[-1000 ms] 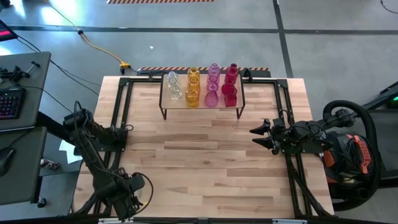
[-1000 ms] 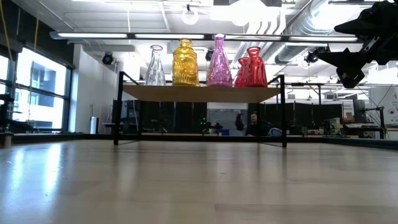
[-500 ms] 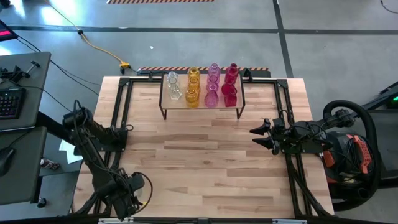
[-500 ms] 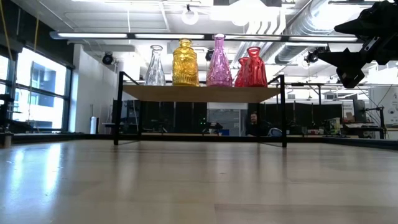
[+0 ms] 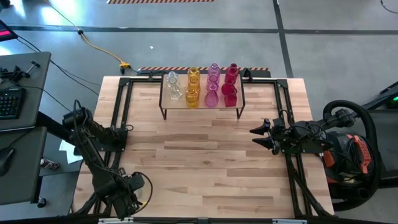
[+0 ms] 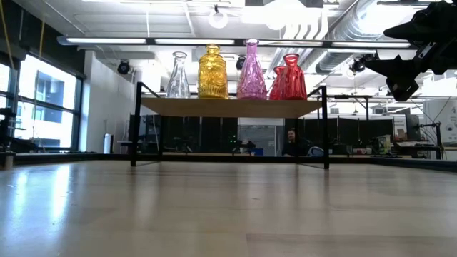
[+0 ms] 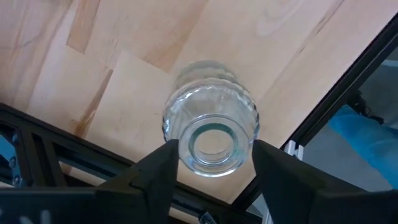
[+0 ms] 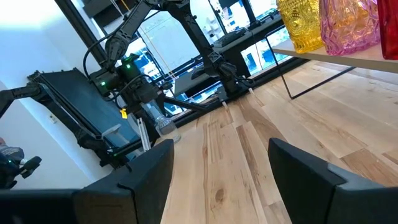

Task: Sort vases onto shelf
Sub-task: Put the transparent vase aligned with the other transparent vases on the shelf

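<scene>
A lone clear vase (image 7: 211,130) stood upright on the bare wood close to the worktop's (image 5: 205,162) near-left corner, right beside the black frame rail at the edge. It was seen from straight above, down its open mouth. The left pincer (image 7: 214,152) hung over it, with the vase's neck set within it. Whether the pincer was actually gripping the glass could not be told. From the right wrist view the same vase showed small and far off, under the folded left arm.

All the other vases stood on the shelf (image 6: 228,107), which sat at the far middle of the worktop. They were lined up by colour in four short rows running front to back. From the left arm's side to the right arm's these were the clear vases (image 5: 173,87), the amber vases (image 5: 193,87), the pink vases (image 5: 212,84) and the red vases (image 5: 231,84). In the low view the front one of each row rose upright above the shelf's wooden top, the red ones nearest the right-hand leg.

The right pincer (image 5: 256,135) waited above the right side of the worktop, pointing toward the middle, well apart from the shelf. It stood wide with nothing in it.

Beyond the worktop, a person (image 6: 290,139) was visible far back in the room, framed under the shelf. A yellow cable (image 5: 102,50) trailed across the grey floor behind the table, and a keyboard (image 5: 9,102) lay on a desk off to the left.
</scene>
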Controlling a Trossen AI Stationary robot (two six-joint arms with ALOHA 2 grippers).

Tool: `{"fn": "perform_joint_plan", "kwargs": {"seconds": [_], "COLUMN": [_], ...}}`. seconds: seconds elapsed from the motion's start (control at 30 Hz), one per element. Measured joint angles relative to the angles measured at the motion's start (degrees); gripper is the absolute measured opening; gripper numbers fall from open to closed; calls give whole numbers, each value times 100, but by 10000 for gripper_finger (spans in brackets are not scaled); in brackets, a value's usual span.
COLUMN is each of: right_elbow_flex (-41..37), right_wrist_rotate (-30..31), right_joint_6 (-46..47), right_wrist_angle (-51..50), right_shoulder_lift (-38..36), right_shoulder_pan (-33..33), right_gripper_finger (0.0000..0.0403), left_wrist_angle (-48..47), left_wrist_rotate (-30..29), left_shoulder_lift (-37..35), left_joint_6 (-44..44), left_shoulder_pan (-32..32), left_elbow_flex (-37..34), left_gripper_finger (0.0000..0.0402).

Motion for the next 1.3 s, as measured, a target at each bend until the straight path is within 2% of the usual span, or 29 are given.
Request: {"fn": "perform_joint_plan", "kwargs": {"seconds": [0.3, 0.77, 1.07, 1.3], "right_elbow_flex": [0, 0, 0, 0], "right_wrist_rotate": [0, 0, 0, 0], "right_joint_6": [0, 0, 0, 0], "right_wrist_angle": [0, 1, 0, 0], "right_shoulder_lift": [0, 1, 1, 2], "right_shoulder_pan": [1, 1, 0, -1], "right_gripper_finger": [245, 245, 245, 245], "left_wrist_angle": [-104, -173, -203, -384], "left_wrist_rotate": [9, 62, 152, 203], "left_shoulder_lift": [0, -69, -625, -1252], "left_joint_6": [0, 96, 175, 588], "left_shoulder_pan": [0, 11, 157, 566], "left_elbow_flex": [4, 42, 52, 52], "left_gripper_finger": [145, 143, 143, 144]}}
